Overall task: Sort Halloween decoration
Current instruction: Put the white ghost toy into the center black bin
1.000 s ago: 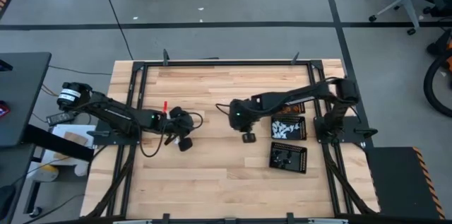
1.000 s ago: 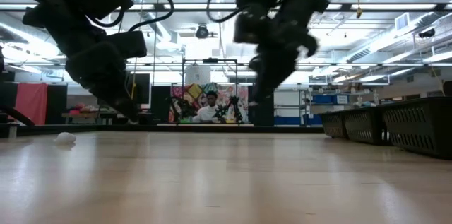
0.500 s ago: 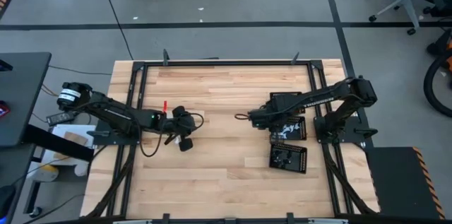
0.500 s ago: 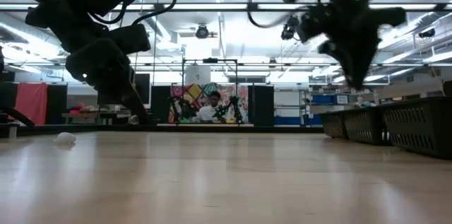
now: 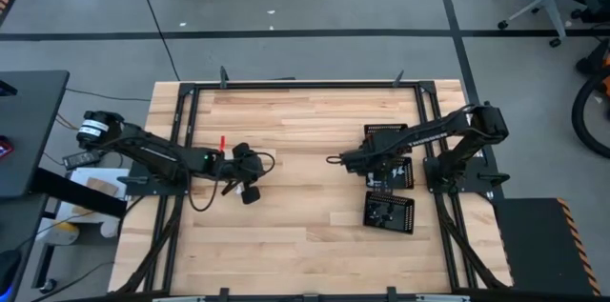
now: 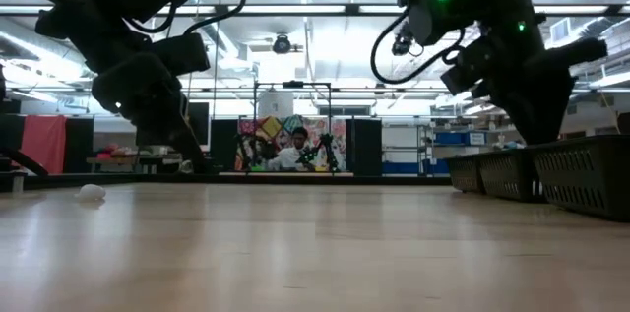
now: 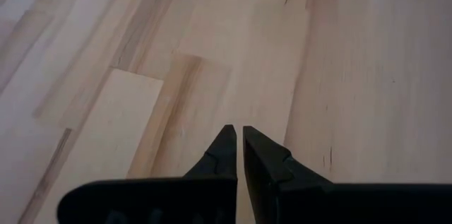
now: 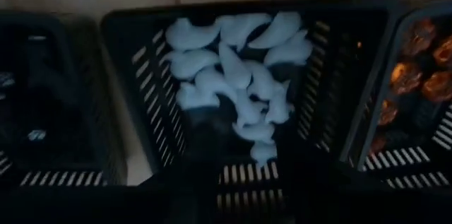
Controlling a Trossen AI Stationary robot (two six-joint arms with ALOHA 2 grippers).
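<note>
The Halloween decoration is sorted into three black perforated trays at the table's right. White pieces [image 8: 233,75] fill the middle tray [image 5: 393,176], orange ones [image 8: 424,61] lie in a neighbouring tray, and the third tray [image 8: 49,111] looks dark. One small white piece [image 6: 91,192] lies alone on the tabletop. My right gripper [image 8: 247,171] hangs over the middle tray, pointing down, fingers apart and empty, with the tray floor showing between them. My left gripper [image 7: 236,138] is shut, empty, and hovers slanting down over bare wood at the table's left [image 5: 252,192].
A black metal frame [image 5: 305,84] borders the wooden table. The trays stand in a row from the far side to the near side at the right [image 5: 388,212]. Bare wood [image 5: 305,197] lies between the two arms. A person sits in the room beyond the table [image 6: 292,150].
My right gripper has gone from the table's middle toward its right edge and now hangs over the trays. It has also tipped from a slant to pointing nearly straight down.
</note>
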